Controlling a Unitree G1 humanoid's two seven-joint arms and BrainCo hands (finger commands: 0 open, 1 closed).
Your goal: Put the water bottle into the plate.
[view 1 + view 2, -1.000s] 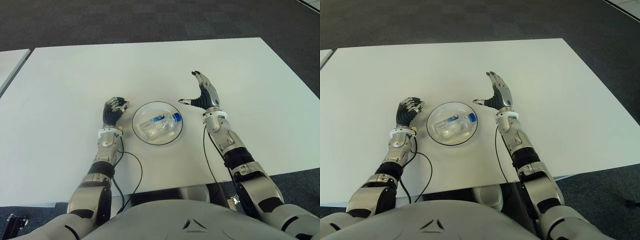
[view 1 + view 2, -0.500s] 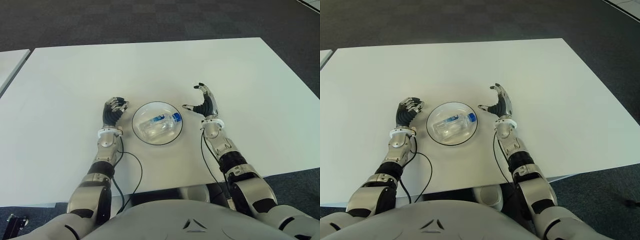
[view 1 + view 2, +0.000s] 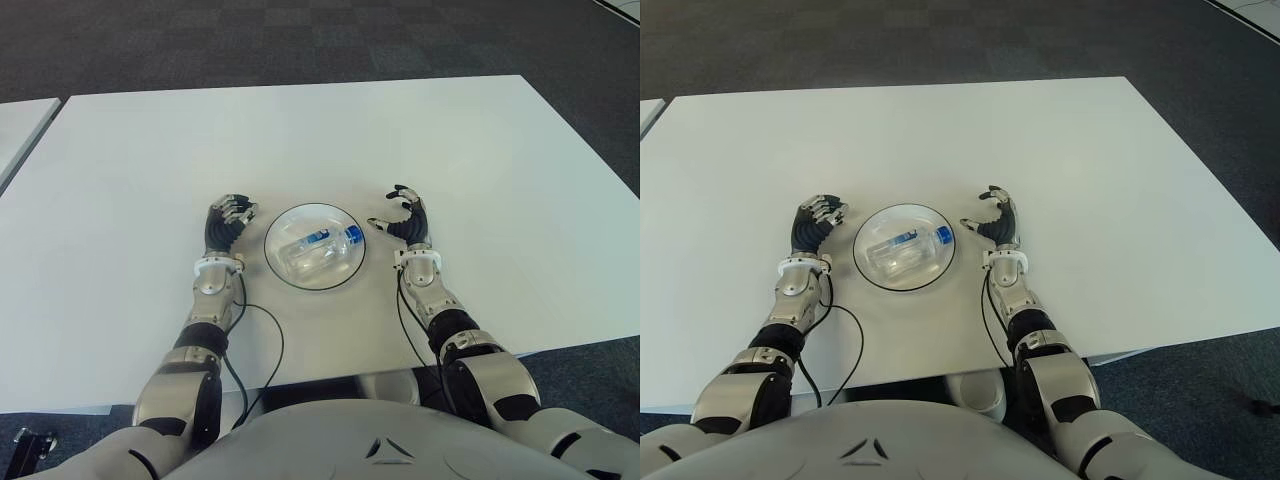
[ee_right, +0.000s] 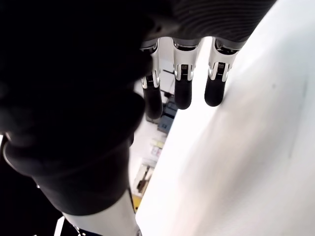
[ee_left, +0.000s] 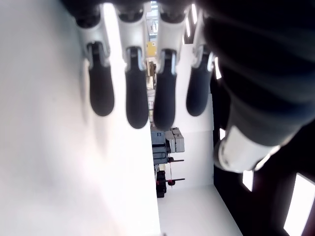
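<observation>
A clear water bottle [image 3: 318,247] with a blue label and cap lies on its side inside the glass plate [image 3: 280,226] at the middle of the white table [image 3: 300,130]. My right hand [image 3: 403,220] sits just right of the plate, low over the table, fingers relaxed and holding nothing. My left hand [image 3: 226,220] shows just left of the plate with its fingers curled, holding nothing. In the right wrist view the fingers [image 4: 182,93] hang free beside the tabletop.
A cable [image 3: 268,345] loops over the table near my left forearm. A second white table [image 3: 18,125] edge shows at the far left. Dark carpet [image 3: 300,40] lies beyond the table.
My right hand has come down and drawn back towards me from above the table, its fingers curling in somewhat. The bottle, plate and left hand stay put.
</observation>
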